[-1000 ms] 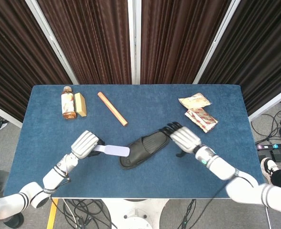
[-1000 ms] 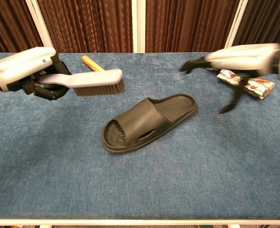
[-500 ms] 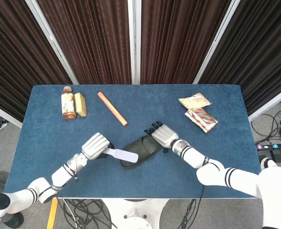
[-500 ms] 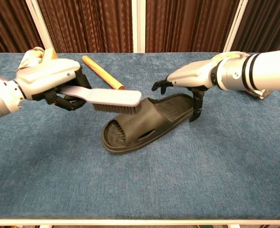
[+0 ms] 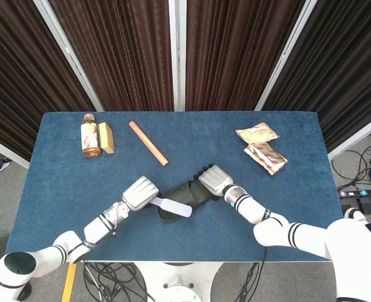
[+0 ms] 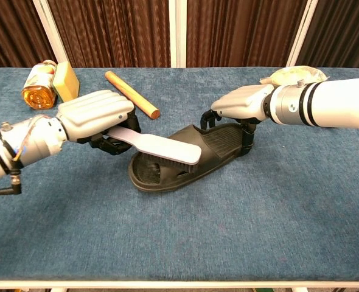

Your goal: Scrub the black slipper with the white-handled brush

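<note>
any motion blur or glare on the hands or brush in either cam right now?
Head view: sharp, even light, no glare; brush and slipper small but crisp. Chest view: left hand and right hand sharp, no smear; soft highlights on the white shells, faint shadows under the slipper.

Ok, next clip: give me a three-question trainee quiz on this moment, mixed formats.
1. True or false: the left hand holds the white-handled brush.
2. Where is the brush head? A) over the black slipper's strap, B) beside the wooden stick, C) on the snack packets.
3. Fill in: the right hand is at the slipper's ____ end.

Key: 1 true. 2 A. 3 heel; its fingers reach down around that end, though firm grip cannot be confirmed.
</note>
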`<state>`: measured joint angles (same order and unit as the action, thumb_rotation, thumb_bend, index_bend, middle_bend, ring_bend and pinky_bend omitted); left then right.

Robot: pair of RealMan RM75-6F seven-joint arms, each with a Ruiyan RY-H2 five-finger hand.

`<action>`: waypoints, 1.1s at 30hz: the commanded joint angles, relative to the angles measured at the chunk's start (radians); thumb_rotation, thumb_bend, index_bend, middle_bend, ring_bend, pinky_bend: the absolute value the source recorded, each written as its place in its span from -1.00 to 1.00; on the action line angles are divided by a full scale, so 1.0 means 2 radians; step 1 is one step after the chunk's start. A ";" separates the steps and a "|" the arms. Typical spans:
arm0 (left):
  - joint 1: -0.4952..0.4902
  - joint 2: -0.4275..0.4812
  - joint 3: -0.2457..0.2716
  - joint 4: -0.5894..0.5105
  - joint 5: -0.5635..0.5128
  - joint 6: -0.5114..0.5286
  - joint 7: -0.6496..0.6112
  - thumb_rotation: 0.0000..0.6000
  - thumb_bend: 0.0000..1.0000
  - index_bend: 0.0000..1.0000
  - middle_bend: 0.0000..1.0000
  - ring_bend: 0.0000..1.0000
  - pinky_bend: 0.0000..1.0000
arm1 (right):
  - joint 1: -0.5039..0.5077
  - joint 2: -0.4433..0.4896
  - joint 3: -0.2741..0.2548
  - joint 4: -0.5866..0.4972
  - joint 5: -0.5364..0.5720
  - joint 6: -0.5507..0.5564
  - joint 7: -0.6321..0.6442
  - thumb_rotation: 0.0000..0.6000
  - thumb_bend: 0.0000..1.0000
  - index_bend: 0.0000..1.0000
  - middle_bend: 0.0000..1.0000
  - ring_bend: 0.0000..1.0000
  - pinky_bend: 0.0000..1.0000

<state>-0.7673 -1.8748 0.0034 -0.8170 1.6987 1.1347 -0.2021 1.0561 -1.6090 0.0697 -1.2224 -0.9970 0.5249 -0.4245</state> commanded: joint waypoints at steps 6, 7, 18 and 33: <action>-0.002 -0.030 -0.027 0.047 -0.046 -0.026 -0.009 1.00 0.40 1.00 1.00 1.00 1.00 | 0.006 0.000 -0.012 0.003 -0.006 0.002 -0.007 1.00 -0.60 -0.23 -0.23 -0.59 -0.55; -0.001 -0.032 -0.034 0.049 -0.055 -0.028 -0.012 1.00 0.39 1.00 1.00 1.00 1.00 | 0.006 -0.001 -0.013 0.003 -0.006 0.002 -0.007 1.00 -0.59 -0.22 -0.23 -0.59 -0.56; 0.031 0.007 -0.067 -0.040 -0.118 -0.040 -0.054 1.00 0.40 1.00 1.00 1.00 1.00 | 0.011 -0.004 -0.018 0.006 -0.004 0.006 -0.005 1.00 -0.58 -0.21 -0.22 -0.56 -0.56; 0.004 0.004 -0.093 -0.146 -0.214 -0.122 0.190 1.00 0.40 1.00 1.00 1.00 1.00 | 0.016 -0.003 -0.027 -0.006 0.004 0.013 -0.016 1.00 -0.58 -0.21 -0.21 -0.56 -0.56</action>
<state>-0.7365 -1.8432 -0.1446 -1.0870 1.3601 0.9536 0.0728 1.0884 -1.6144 0.0170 -1.2338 -0.9890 0.5498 -0.4564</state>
